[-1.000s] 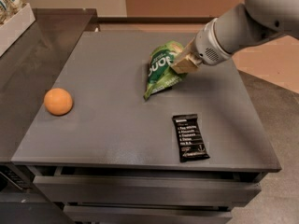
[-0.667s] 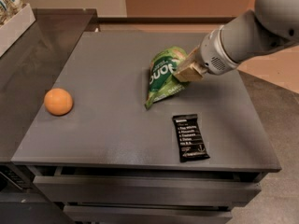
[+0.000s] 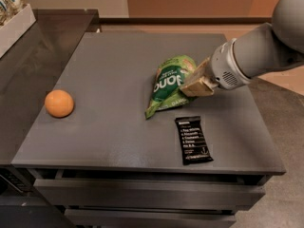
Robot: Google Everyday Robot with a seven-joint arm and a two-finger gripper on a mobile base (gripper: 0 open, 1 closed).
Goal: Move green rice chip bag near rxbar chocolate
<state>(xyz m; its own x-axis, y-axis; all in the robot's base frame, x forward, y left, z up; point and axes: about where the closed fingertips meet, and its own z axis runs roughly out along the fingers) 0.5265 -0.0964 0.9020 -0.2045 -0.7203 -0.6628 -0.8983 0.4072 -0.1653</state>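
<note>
The green rice chip bag point(image 3: 168, 85) is crinkled light green with a dark green panel and white letters. It lies tilted on the grey table top point(image 3: 109, 65), right of centre. My gripper point(image 3: 194, 83) comes in from the right on the grey arm and is opening at the bag's right edge. The rxbar chocolate point(image 3: 193, 139), a flat black wrapper with white text, lies flat near the table's front edge. It is just below and to the right of the bag's lower corner, a short gap apart.
An orange fruit point(image 3: 59, 103) sits at the table's left side. A dark counter point(image 3: 28, 65) adjoins the table on the left, with a white bin point(image 3: 14, 25) of packets at its far end. Drawers point(image 3: 142, 194) run under the front edge.
My gripper and the green bag have moved together toward the table's front, closer to the black bar. The orange and the bar have not moved.
</note>
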